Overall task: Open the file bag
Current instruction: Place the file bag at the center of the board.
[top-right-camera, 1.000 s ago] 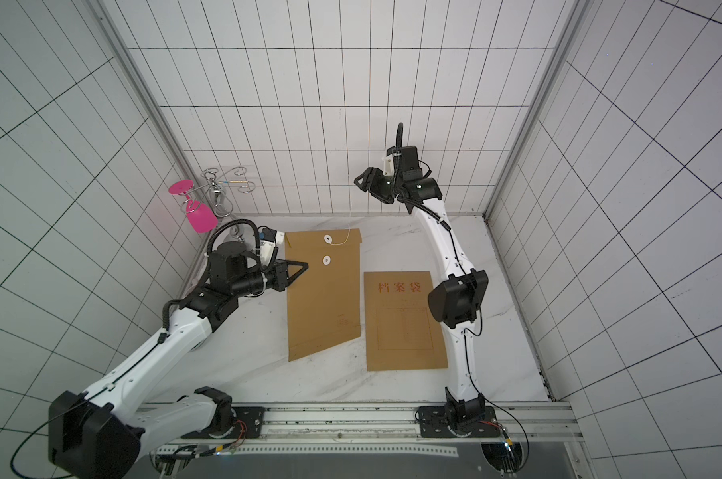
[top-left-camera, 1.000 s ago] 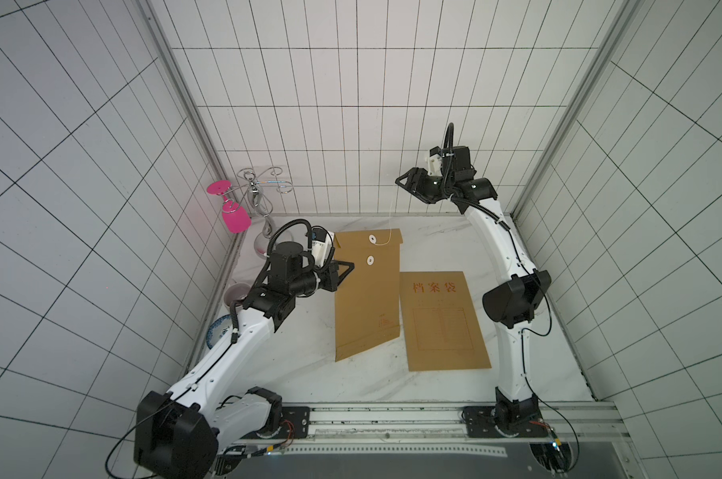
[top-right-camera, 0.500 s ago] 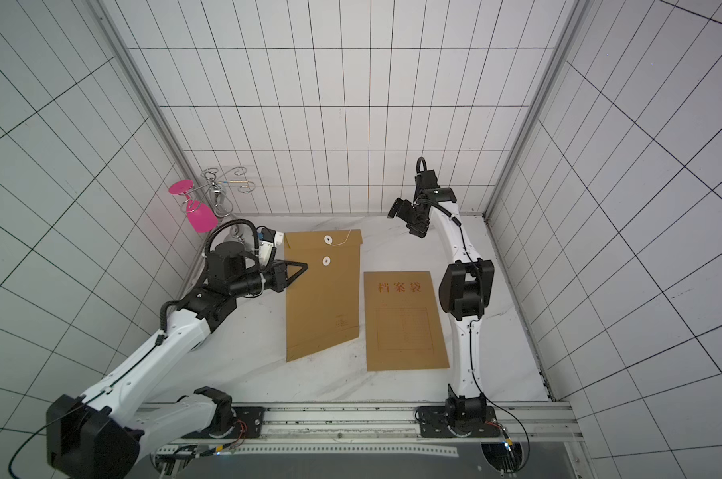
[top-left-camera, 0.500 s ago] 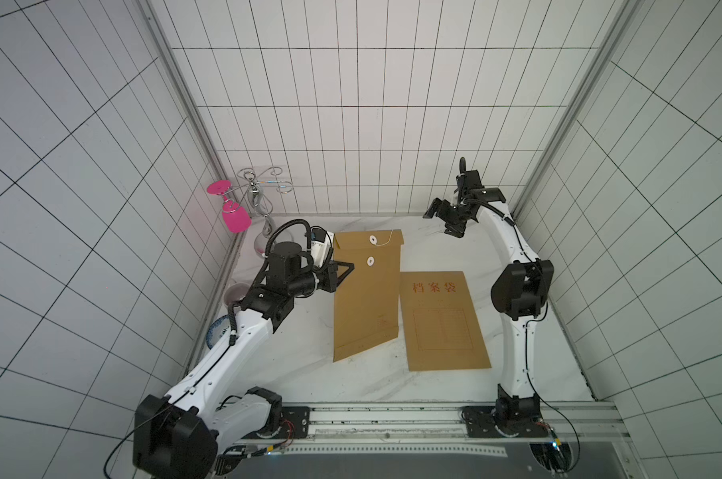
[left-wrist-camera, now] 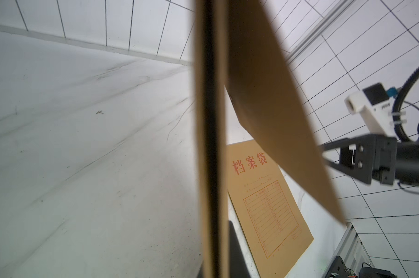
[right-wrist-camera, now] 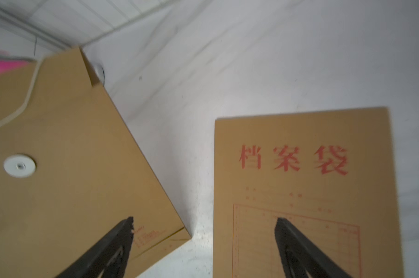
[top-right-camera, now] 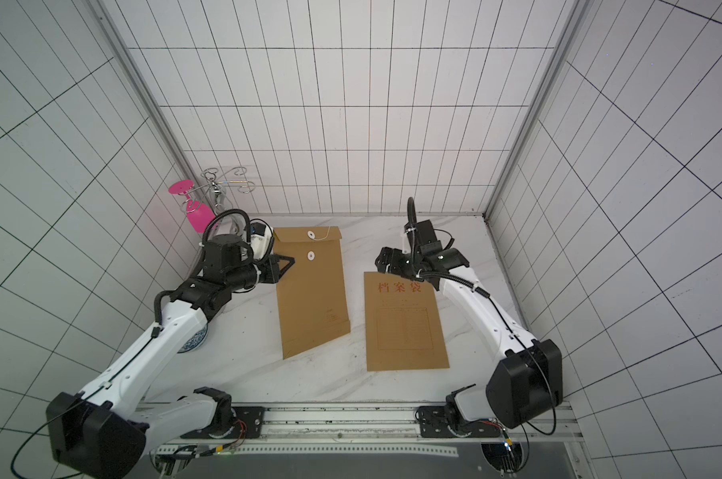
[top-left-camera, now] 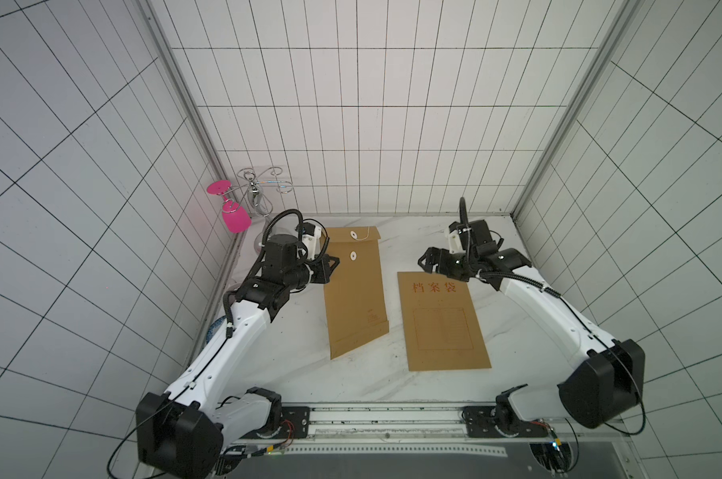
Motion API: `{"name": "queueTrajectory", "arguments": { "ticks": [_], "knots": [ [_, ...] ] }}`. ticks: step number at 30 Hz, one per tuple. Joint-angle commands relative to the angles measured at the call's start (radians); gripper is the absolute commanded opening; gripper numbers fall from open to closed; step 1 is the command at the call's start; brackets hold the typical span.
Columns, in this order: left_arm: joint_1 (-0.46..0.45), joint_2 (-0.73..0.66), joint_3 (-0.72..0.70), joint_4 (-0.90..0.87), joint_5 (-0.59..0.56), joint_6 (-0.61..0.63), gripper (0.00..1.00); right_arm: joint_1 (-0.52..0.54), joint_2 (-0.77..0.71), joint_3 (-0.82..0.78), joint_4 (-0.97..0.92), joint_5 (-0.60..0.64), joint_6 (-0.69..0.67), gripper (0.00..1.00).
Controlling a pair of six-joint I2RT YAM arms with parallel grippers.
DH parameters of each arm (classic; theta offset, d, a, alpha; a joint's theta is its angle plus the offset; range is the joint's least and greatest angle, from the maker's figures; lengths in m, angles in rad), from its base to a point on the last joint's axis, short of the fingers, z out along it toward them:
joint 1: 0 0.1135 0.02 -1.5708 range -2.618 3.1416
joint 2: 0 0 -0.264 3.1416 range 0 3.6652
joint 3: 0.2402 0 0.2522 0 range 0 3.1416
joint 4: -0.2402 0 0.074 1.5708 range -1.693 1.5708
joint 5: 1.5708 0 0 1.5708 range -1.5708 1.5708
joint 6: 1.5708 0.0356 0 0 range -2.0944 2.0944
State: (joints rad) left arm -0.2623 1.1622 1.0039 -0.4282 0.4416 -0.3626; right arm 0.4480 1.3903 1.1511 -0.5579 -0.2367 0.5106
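on your left, the left gripper (top-left-camera: 333, 263) clamps the file bag (top-left-camera: 353, 298) by its edge; the right gripper (top-left-camera: 425, 260) hangs wide open beside it.

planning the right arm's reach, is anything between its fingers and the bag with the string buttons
Nothing visible: the right gripper hangs open beside the string-button bag, only bare table between them. The left gripper holds that bag's edge.
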Motion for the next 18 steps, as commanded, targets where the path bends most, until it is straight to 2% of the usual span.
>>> {"name": "queueTrajectory", "arguments": {
  "ticks": [1,5,8,13,16,18],
  "knots": [
    [0.015,0.016,0.0,-0.034,-0.028,0.027,0.0,0.114,-0.027,-0.203,0.137,0.005,0.08,0.94],
    [0.017,0.064,0.008,-0.059,-0.03,0.028,0.0,0.171,0.01,-0.346,0.269,-0.044,0.157,0.92],
    [0.018,0.09,0.014,-0.069,-0.018,0.031,0.0,0.2,0.029,-0.357,0.302,-0.085,0.189,0.89],
    [0.017,0.151,0.013,-0.079,-0.055,0.03,0.0,0.261,0.059,-0.324,0.298,-0.039,0.215,0.88],
    [0.02,0.21,0.036,-0.113,-0.091,0.034,0.28,0.298,0.121,-0.325,0.326,-0.026,0.242,0.84],
    [0.024,0.262,0.066,-0.156,-0.111,0.048,0.38,0.334,0.157,-0.326,0.349,-0.012,0.257,0.82]
  ]
}}
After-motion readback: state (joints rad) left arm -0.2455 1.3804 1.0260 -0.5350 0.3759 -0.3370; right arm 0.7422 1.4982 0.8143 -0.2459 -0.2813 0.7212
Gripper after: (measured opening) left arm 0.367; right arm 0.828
